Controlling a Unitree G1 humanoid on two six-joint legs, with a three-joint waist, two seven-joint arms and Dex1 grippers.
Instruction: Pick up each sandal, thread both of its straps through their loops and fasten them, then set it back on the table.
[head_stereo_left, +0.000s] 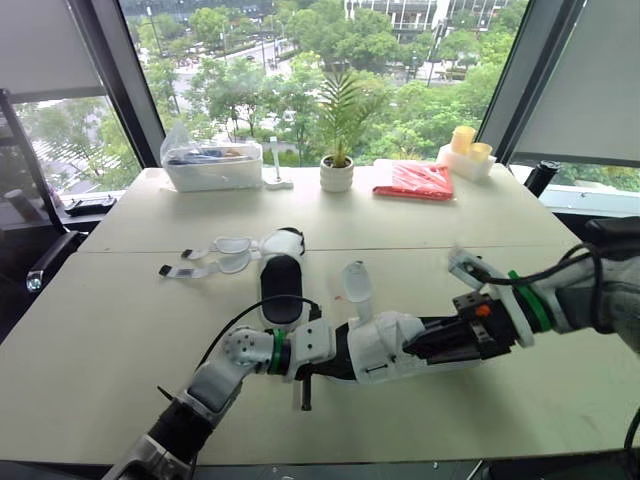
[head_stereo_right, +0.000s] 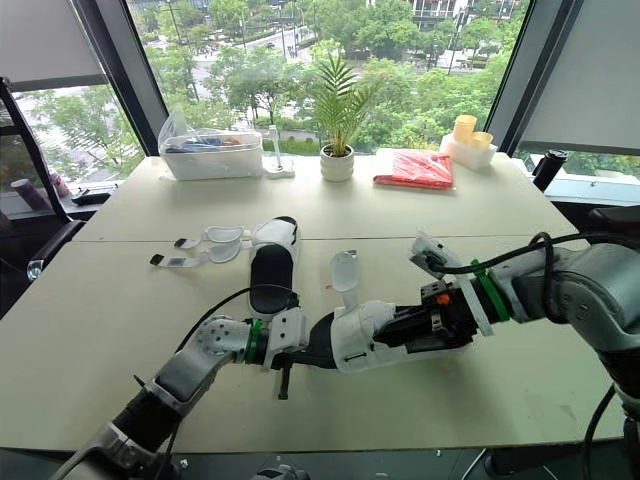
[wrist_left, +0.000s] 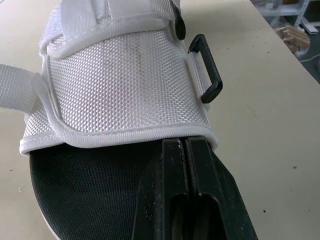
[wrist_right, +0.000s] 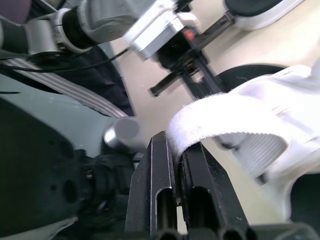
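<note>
White woven fabric covers the upper of the held sandal (head_stereo_left: 385, 350), which lies insole up between the two arms over the near middle of the pale table (head_stereo_left: 110, 330); whether its sole touches the tabletop I cannot tell. The left gripper (wrist_left: 186, 145) meets it from 9 o'clock. Its black fingers are drawn in to a narrow slit at the sandal's edge, just where the white binding borders the dark mesh insole. A black rectangular loop (wrist_left: 207, 70) stands out from the side of the upper a little beyond the fingertips. The right gripper (wrist_right: 175, 145) comes in from 3 o'clock and is pinched tight on a white fuzzy strap (wrist_right: 225, 112), which arches up out of the fingers and curves back to the sandal (the strap's end is not passed through anything I can make out). Another strap (head_stereo_left: 356, 285) of the same sandal sticks up toward 12 o'clock. The second sandal (head_stereo_left: 282, 290) lies flat on the table at 10 o'clock from the held one, insole up, with its loose straps (head_stereo_left: 205, 262) spread toward 9 o'clock. At the far edge, near 12 o'clock, stands a small potted plant (head_stereo_left: 337, 172).
</note>
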